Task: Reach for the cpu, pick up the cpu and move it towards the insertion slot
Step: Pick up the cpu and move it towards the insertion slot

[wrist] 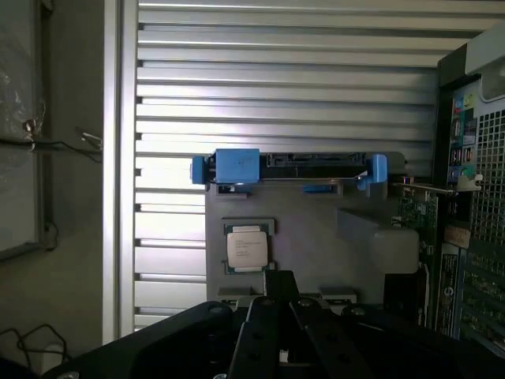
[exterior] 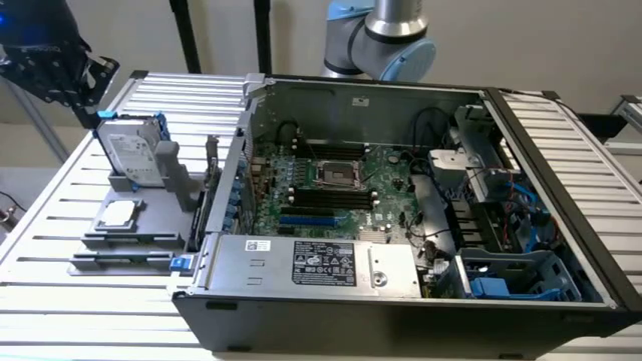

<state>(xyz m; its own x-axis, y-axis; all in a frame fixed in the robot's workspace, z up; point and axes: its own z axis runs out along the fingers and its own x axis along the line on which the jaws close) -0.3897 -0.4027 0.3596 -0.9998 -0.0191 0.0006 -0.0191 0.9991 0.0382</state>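
Silver-topped cpu sits in a grey holder on the desk, well apart from the insertion slot; the end effector hangs above it, jaws together, so descending unopened could strike the chip.

Slatted metal bench carries the open computer case dead centre, with a grey holder tray at nine o'clock.

The closed gripper hovers over the grey fixture. From its tips, the cpu lies in a holder at eleven o'clock, and the blue-railed hard drive stands farther off at twelve.
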